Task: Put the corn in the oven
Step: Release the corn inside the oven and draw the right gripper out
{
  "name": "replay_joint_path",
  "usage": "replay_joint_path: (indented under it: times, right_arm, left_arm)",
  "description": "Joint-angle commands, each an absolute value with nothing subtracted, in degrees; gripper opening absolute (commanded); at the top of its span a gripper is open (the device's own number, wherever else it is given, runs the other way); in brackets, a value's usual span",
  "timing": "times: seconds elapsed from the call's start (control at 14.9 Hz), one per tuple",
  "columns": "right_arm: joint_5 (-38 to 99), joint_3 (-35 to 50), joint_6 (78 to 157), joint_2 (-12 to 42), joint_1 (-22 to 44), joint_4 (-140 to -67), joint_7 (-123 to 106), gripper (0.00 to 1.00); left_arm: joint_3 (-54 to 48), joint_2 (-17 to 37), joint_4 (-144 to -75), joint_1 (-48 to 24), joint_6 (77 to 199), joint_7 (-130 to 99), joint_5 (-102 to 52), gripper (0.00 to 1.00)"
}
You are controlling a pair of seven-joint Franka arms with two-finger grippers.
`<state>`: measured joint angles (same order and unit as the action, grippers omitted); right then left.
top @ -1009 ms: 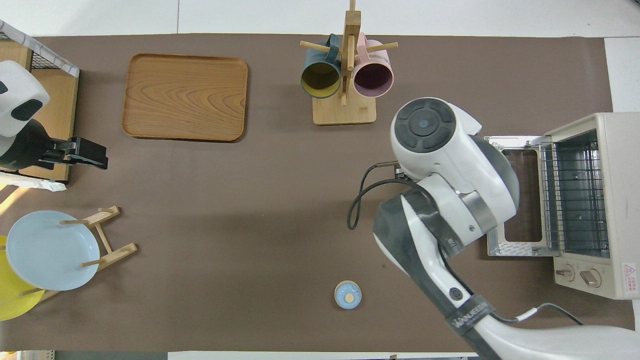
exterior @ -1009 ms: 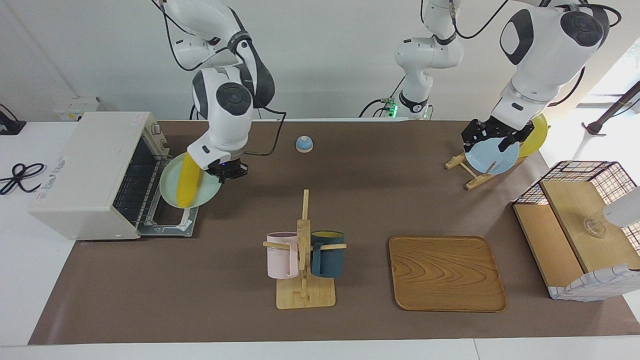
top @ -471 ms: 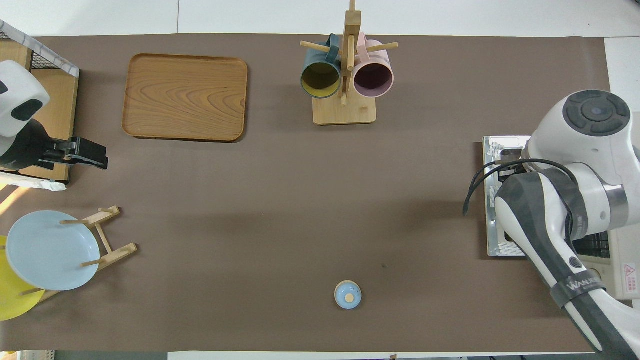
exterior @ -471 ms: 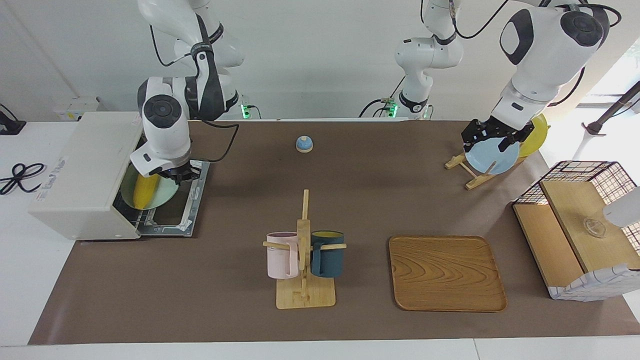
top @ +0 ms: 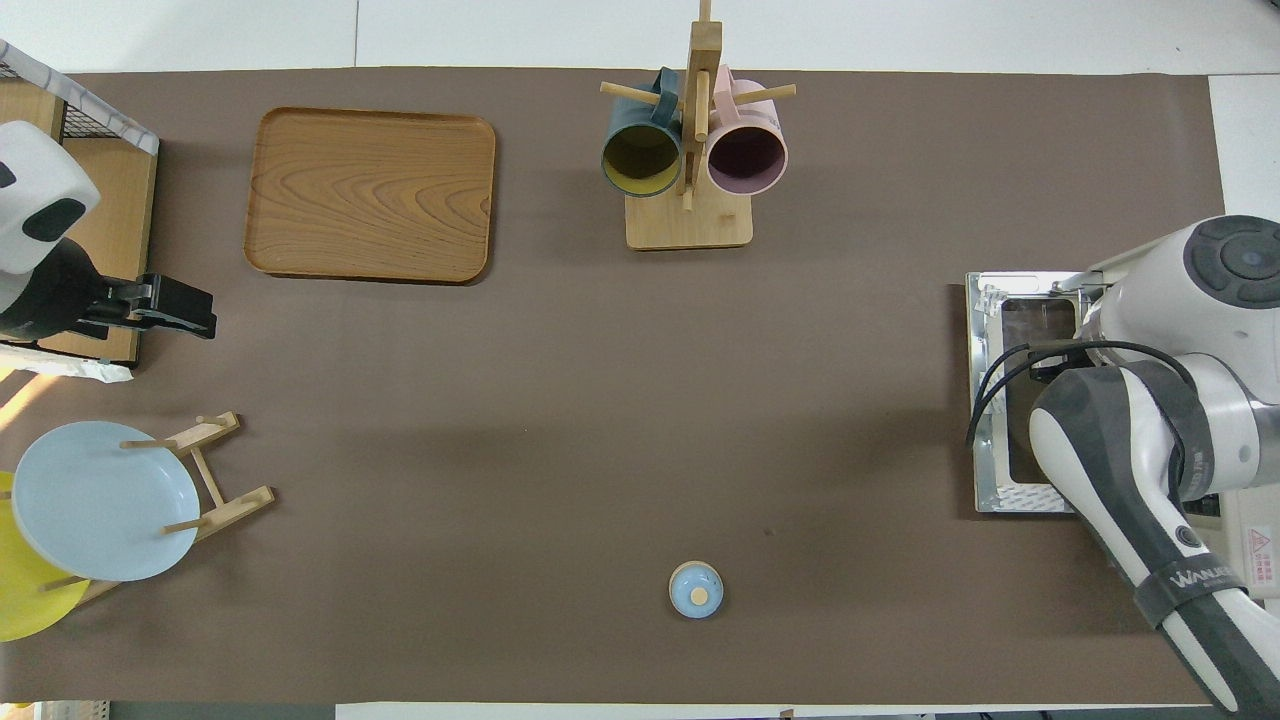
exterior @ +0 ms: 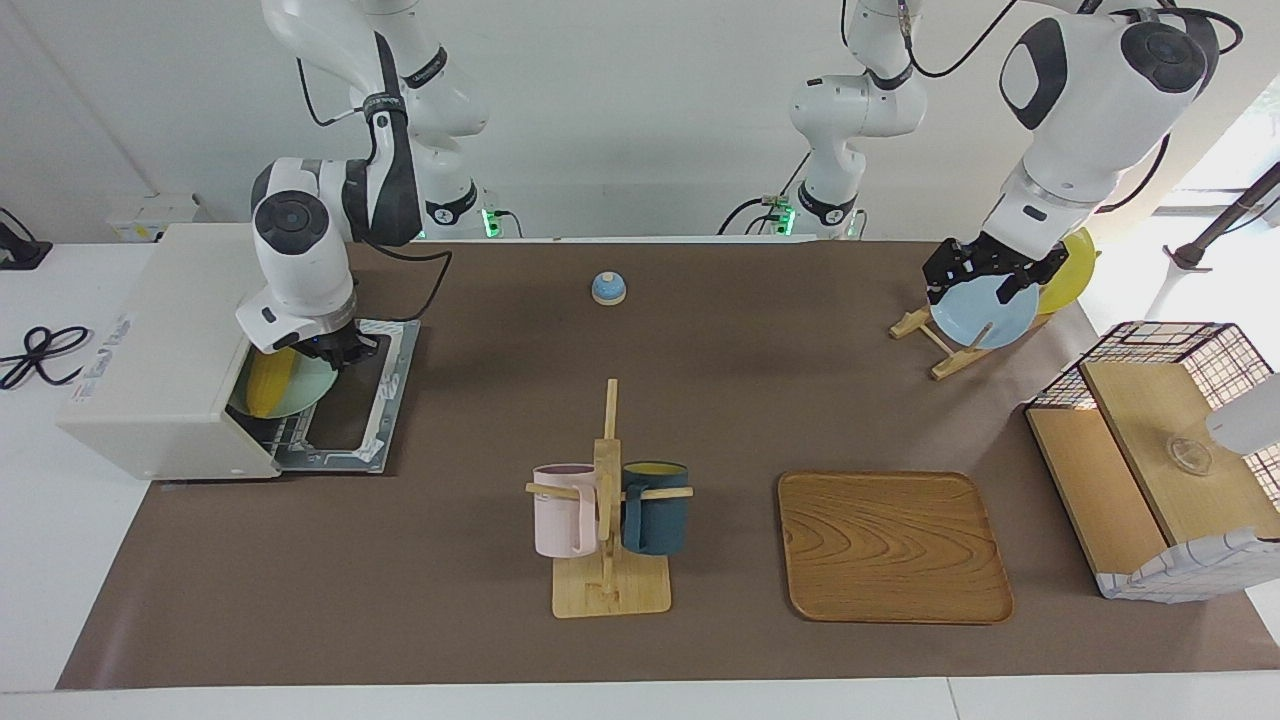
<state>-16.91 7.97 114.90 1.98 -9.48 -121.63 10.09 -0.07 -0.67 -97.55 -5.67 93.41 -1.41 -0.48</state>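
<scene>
Right hand (exterior: 340, 350) clamps a smooth pale-green plate (exterior: 305, 392) bearing the glossy tapered corn (exterior: 266, 385) inside the boxy oven (exterior: 165, 350); left hand (exterior: 985, 275), fingers apart, waits.

Right tool (exterior: 335, 350) holds plate (exterior: 305, 388) with corn (exterior: 268, 385) in oven (exterior: 170, 350).

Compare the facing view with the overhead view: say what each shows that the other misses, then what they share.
Only the facing view shows the corn lying on a pale green plate in the oven mouth, with the right pincer shut on the plate's rim. Only the overhead view looks down into the two mugs; there the right arm hides the corn. Both show the open oven door, the wooden tray and the waiting left pincer.
</scene>
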Motion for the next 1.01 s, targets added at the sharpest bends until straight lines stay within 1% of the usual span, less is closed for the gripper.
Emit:
replay_joint_path:
  times: [0.0,0.13,0.2,0.34,0.54,0.67,0.74,0.81,0.87,0.94]
  right_arm:
    - [-17.3,8.8,116.2,0.8,-10.5,-123.5,9.1,0.15]
    - [-17.2,8.8,116.2,0.8,-10.5,-123.5,9.1,0.17]
    - [-17.1,8.8,116.2,0.9,-10.5,-123.5,9.1,0.22]
    - [-15.7,8.8,115.9,1.1,-9.8,-122.7,9.1,0.27]
    - [-14.5,9.1,113.9,1.8,-9.3,-119.6,9.1,0.36]
    - [-12.8,9.1,113.5,2.3,-6.2,-117.6,9.4,0.36]
    - [-12.0,9.1,114.2,2.5,-5.6,-117.3,10.8,0.31]
    - [-10.2,9.1,115.2,2.6,-5.4,-117.4,12.5,0.18]
    - [-8.6,9.2,117.7,2.6,-3.6,-118.0,13.5,0.03]
    - [-8.2,9.2,119.3,2.7,-2.3,-119.0,14.4,0.00]
  left_arm:
    - [0.4,-1.2,-97.5,-5.8,92.8,-1.0,-1.1,1.00]
    - [0.4,-1.2,-97.5,-5.8,92.8,-1.0,-1.1,1.00]
    - [0.4,-1.2,-97.5,-5.8,92.8,-1.0,-1.1,1.00]
    - [0.4,-1.2,-97.5,-5.8,92.8,-1.0,-1.1,1.00]
    - [0.4,-1.2,-97.5,-5.8,92.8,-1.0,-1.1,1.00]
    - [0.4,-1.2,-97.5,-5.8,92.8,-1.0,-1.1,1.00]
    - [0.4,-1.2,-97.5,-5.8,92.8,-1.0,-1.1,1.00]
    - [0.4,-1.2,-97.5,-5.8,92.8,-1.0,-1.1,1.00]
    - [0.4,-1.2,-97.5,-5.8,92.8,-1.0,-1.1,1.00]
    - [0.4,-1.2,-97.5,-5.8,92.8,-1.0,-1.1,1.00]
